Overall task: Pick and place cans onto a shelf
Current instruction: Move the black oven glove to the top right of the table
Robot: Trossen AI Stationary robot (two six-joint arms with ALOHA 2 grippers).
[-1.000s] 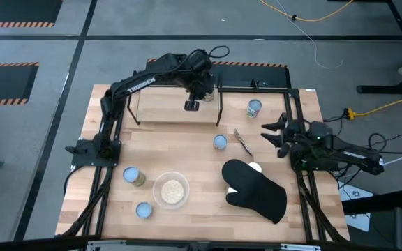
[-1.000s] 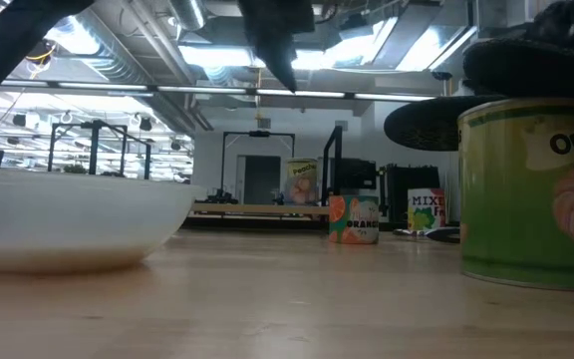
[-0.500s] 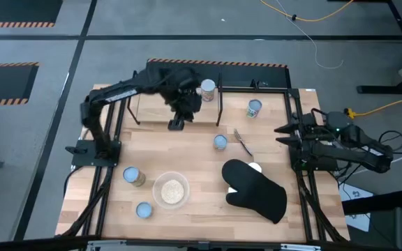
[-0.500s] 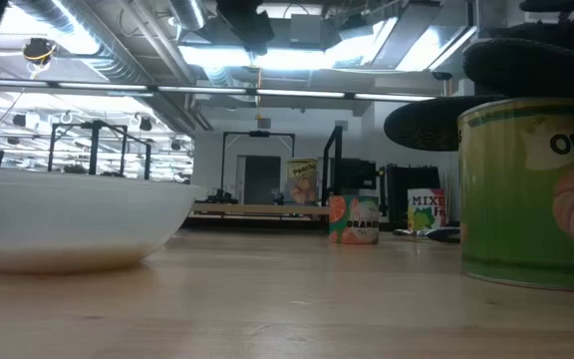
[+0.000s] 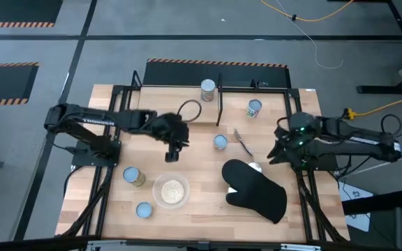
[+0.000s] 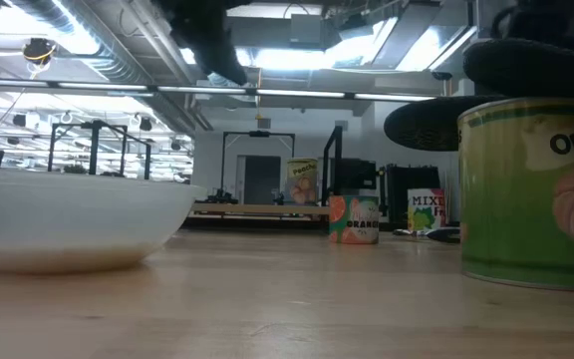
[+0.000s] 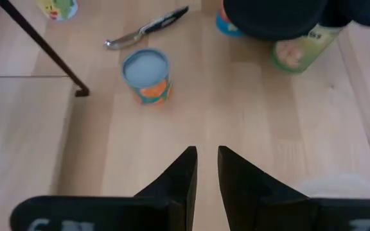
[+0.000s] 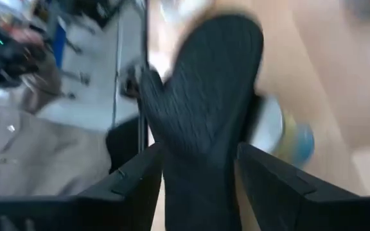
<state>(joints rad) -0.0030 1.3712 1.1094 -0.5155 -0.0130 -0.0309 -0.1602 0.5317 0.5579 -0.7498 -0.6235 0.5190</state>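
1. Robotics lab or workshop.
2. Grey floor (image 5: 33, 42) marked with orange-black hazard tape (image 5: 9, 24).
3. Loose yellow cable (image 5: 306, 17) lying there.
4. Exposed ceiling ducts (image 6: 118, 40), strip lights overhead.

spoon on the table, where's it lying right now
In the high view the spoon lies right of centre on the table, just right of the orange-label can, with the black oven mitt nearer the front edge.
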